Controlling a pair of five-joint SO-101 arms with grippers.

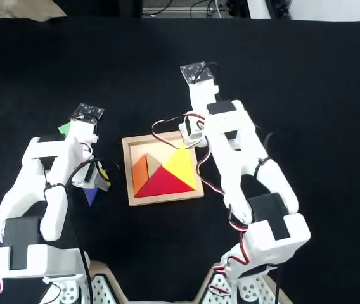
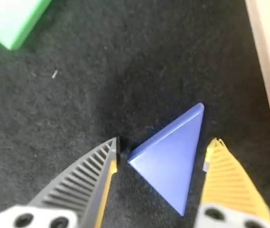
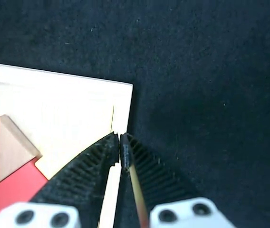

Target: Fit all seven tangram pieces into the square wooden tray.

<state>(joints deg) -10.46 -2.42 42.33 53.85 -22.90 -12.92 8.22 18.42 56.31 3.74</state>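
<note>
Right now my counter is covered edge to edge in a black cloth (image 1: 307, 82), speckled with lint in the left wrist view. Along the far edge I can make out a beige fabric corner (image 1: 15, 7) and some cables (image 1: 186, 7). The square wooden tray (image 1: 127, 171) lies mid-counter between the two arms. It holds a red triangle (image 1: 164, 185), a yellow triangle (image 1: 181, 166), an orange piece (image 1: 140, 171) and a pale wooden triangle (image 1: 154, 161); bare tray floor shows on its far side. My left hand (image 2: 164, 145) is open, with one finger on each side of the blue triangle (image 2: 170, 159), which lies flat on the cloth just left of the tray. A green piece (image 2: 11, 19) lies farther off. My right hand (image 3: 120, 140) is closed – fingertips pressed together – over the tray's rim near a corner.
</note>
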